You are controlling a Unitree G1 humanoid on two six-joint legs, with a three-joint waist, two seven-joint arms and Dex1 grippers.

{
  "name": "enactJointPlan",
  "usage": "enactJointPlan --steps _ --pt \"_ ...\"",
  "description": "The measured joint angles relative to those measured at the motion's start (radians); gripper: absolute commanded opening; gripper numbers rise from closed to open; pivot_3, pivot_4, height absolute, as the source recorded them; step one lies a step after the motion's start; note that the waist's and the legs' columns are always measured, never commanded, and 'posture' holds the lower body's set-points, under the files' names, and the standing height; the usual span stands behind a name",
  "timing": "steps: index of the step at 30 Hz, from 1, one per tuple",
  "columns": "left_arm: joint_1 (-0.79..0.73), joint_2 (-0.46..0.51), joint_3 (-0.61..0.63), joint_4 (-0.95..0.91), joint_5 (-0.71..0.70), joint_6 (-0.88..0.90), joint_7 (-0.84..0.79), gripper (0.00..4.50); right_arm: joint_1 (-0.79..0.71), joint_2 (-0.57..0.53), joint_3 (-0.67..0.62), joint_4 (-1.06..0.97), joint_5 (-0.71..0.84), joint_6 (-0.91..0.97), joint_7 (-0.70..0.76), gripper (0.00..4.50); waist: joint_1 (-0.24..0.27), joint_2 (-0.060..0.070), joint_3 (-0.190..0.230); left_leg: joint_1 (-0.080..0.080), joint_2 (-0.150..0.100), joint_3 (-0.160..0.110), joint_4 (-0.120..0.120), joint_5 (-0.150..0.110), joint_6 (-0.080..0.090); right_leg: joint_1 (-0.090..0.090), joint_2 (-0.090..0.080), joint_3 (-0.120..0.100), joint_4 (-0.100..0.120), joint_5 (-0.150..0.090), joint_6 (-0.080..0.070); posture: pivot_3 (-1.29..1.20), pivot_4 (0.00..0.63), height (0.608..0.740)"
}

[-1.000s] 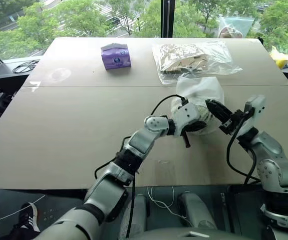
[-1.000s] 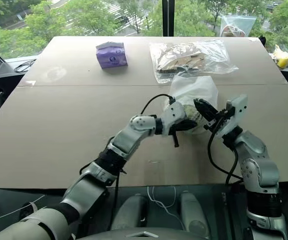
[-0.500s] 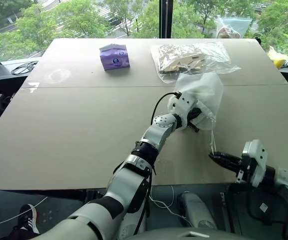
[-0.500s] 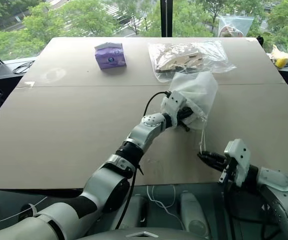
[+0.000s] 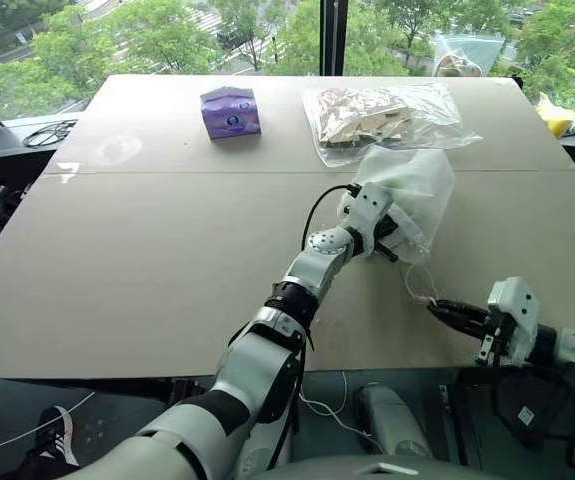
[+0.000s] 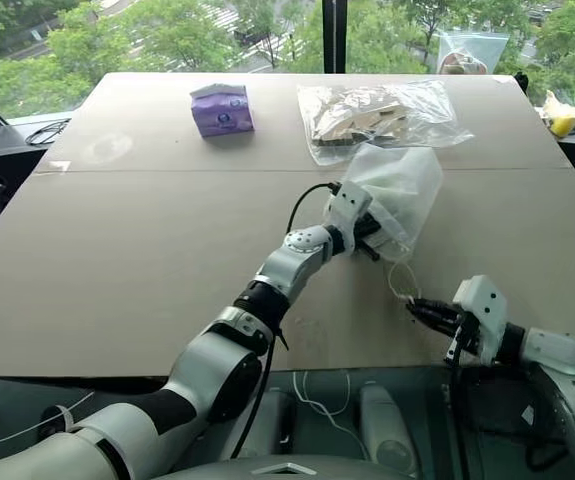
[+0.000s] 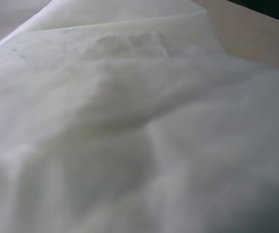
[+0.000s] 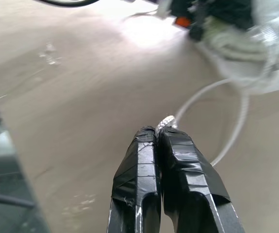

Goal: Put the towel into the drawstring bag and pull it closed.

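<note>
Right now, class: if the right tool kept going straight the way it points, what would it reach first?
Probably the table top: the right tool, shut on the white cord, points left and slightly down, past the bag's near side, though depth is unclear.

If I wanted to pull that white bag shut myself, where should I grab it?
Probably by the white cord looping out of the bag at its mouth, on the table's near side. It lies loose and thin, easy to pinch. The right gripper already clamps its end.

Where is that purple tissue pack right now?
In the left eye view, the purple tissue pack stands at the table's far end, left of the clear bag of brown paper, away from both arms.
</note>
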Motion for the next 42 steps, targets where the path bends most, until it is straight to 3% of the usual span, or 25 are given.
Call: enactJointPlan --steps 5,8,11,14,17,23,30,31,32,35,39,42 --pt "0.003 0.0 0.0 -0.004 0.006 0.0 0.0 0.0 -0.009 -0.015 -0.075 0.038 0.084 0.089 0.009 1.68 0.0 0.0 0.0 0.0 0.0 0.0 0.0 0.0 0.0 0.0 0.0 0.0 0.0 0.0 0.0 0.0 0.15 0.74" --pt "0.004 -0.001 -0.002 -0.004 0.007 0.0 0.001 0.0 0.038 -0.115 -0.077 0.09 -0.013 0.048 0.032 3.22 0.001 0.0 0.0 0.0 0.0 0.0 0.0 0.0 0.0 0.0 0.0 0.0 0.0 0.0 0.0 0.0 0.15 0.74" --pt "0.006 0.0 0.0 -0.005 0.01 0.0 0.003 0.0 0.062 -0.164 -0.091 0.15 -0.075 0.007 0.042 4.13 -0.002 0.0 0.0 0.001 -0.001 0.001 0.0 0.0 0.0 0.001 0.0 0.001 -0.001 0.0 0.0 0.0 0.15 0.74" --pt "0.009 0.004 0.003 -0.008 0.017 -0.001 0.005 0.0 -0.043 -0.079 -0.131 0.095 0.084 0.133 -0.004 4.13 -0.009 -0.001 0.0 0.002 0.001 0.001 0.0 0.0 0.0 0.001 0.001 0.001 0.0 0.0 0.0 0.0 0.15 0.74" --pt "0.011 0.0 0.001 -0.009 0.019 0.0 0.006 0.0 -0.163 -0.007 -0.09 -0.046 0.199 0.222 -0.065 4.13 -0.004 0.001 -0.001 0.002 0.0 -0.001 0.0 0.0 0.0 0.001 0.001 0.0 0.001 0.0 0.0 0.0 0.15 0.74" --pt "0.011 0.0 0.001 -0.021 0.019 0.0 0.005 0.0 -0.204 0.192 0.088 0.008 0.109 0.258 -0.241 4.13 0.004 0.0 -0.001 -0.004 -0.001 -0.001 0.0 -0.001 0.001 0.0 -0.001 0.0 -0.004 0.002 0.003 0.0 0.15 0.74" --pt "0.011 0.007 0.004 -0.023 0.019 0.002 0.012 0.0 -0.238 0.228 0.122 0.067 0.045 0.294 -0.326 4.13 0.002 0.001 -0.001 -0.003 -0.001 -0.002 0.0 -0.001 0.002 0.0 0.0 0.0 -0.004 0.003 0.004 0.0 0.15 0.74" --pt "0.011 0.009 0.004 -0.023 0.02 0.002 0.014 0.0 -0.246 0.237 0.124 0.069 0.044 0.302 -0.329 3.6 -0.001 0.001 -0.001 -0.003 -0.001 -0.002 0.0 -0.001 0.002 0.0 0.0 0.0 -0.003 0.002 0.002 0.0 0.15 0.74" --pt "0.011 0.008 0.004 -0.023 0.02 0.002 0.016 0.0 -0.251 0.244 0.126 0.072 0.045 0.306 -0.332 3.4 -0.002 0.001 -0.001 -0.002 -0.001 -0.002 0.0 -0.001 0.002 0.0 0.0 0.0 -0.003 0.002 0.002 0.0 0.15 0.74" --pt "0.011 0.008 0.004 -0.023 0.02 0.002 0.02 0.0 -0.267 0.268 0.158 0.068 0.043 0.328 -0.338 1.81 -0.003 0.001 -0.001 -0.002 -0.001 -0.002 0.0 -0.001 0.002 0.0 0.0 0.0 -0.002 0.002 0.002 0.0 0.15 0.74" --pt "0.011 0.008 0.004 -0.023 0.019 0.002 0.02 0.0 -0.267 0.264 0.201 0.052 0.007 0.326 -0.34 0.02 -0.003 0.001 -0.001 -0.002 -0.001 -0.002 0.0 -0.001 0.002 0.0 0.0 0.0 -0.002 0.002 0.002 0.0 0.15 0.74" --pt "0.011 0.008 0.004 -0.023 0.019 0.002 0.021 0.0 -0.267 0.249 0.224 0.05 -0.039 0.303 -0.344 0.02 -0.002 0.001 -0.001 -0.001 -0.001 -0.002 0.0 -0.001 0.002 0.001 0.0 0.0 -0.002 0.002 0.002 0.0 0.15 0.74"
